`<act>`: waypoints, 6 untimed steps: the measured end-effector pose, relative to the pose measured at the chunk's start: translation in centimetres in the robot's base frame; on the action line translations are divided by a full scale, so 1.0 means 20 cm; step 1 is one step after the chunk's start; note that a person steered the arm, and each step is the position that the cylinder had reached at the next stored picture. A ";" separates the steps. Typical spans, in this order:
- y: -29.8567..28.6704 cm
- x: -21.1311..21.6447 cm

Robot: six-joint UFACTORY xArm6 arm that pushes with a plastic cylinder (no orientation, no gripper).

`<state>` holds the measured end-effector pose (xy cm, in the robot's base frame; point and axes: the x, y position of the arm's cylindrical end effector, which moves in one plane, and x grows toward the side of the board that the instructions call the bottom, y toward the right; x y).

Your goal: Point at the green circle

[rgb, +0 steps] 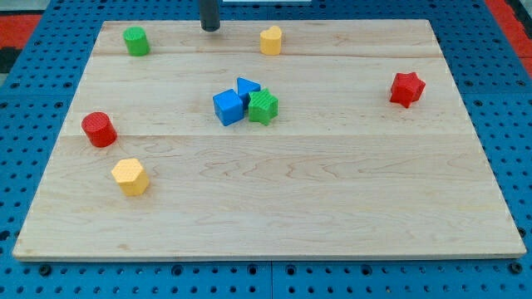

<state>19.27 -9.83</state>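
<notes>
The green circle (pixel 136 41) is a short green cylinder at the view's top left of the wooden board (pixel 332 208). My tip (pixel 211 28) is the lower end of the dark rod at the view's top, right of the green circle with a clear gap between them. It touches no block.
A yellow block (pixel 271 40) lies right of my tip. A blue cube (pixel 228 108), a blue triangle (pixel 247 86) and a green block (pixel 263 107) cluster mid-board. A red star (pixel 406 89) is at the right, a red cylinder (pixel 99 129) and a yellow hexagon (pixel 130 176) at the left.
</notes>
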 end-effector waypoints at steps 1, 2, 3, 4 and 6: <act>-0.12 -0.01; -0.24 -0.01; -0.46 -0.01; -0.69 0.00; -0.57 0.19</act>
